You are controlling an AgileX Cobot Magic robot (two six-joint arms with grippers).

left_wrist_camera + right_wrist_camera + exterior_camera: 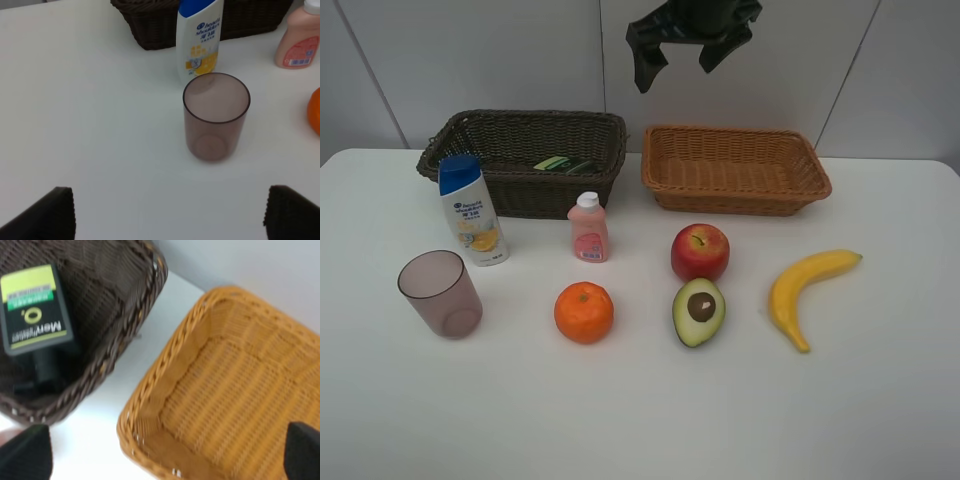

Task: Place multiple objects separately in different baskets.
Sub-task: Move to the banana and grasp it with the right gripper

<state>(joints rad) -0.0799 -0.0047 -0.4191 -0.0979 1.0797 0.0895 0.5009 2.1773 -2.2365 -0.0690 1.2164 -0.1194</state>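
On the white table stand a mauve cup [442, 293] [215, 117], a blue-capped shampoo bottle [472, 210] [200, 40] and a pink bottle [589, 230] [297, 42]. An orange [584, 312], apple [700, 251], halved avocado [699, 311] and banana [805, 290] lie further right. A dark green pump bottle [565, 164] [35, 315] lies in the dark brown basket [535, 195] [117, 360]. The tan basket [735, 195] [235, 390] holds nothing. My right gripper [685, 45] [165, 452] hangs open high over the gap between the baskets. My left gripper [172, 215] is open, short of the cup.
Both baskets sit side by side at the back of the table against a pale wall [470, 60]. Bare white tabletop [640, 420] stretches in front of the row of fruit. The orange's edge [315, 110] shows in the left wrist view.
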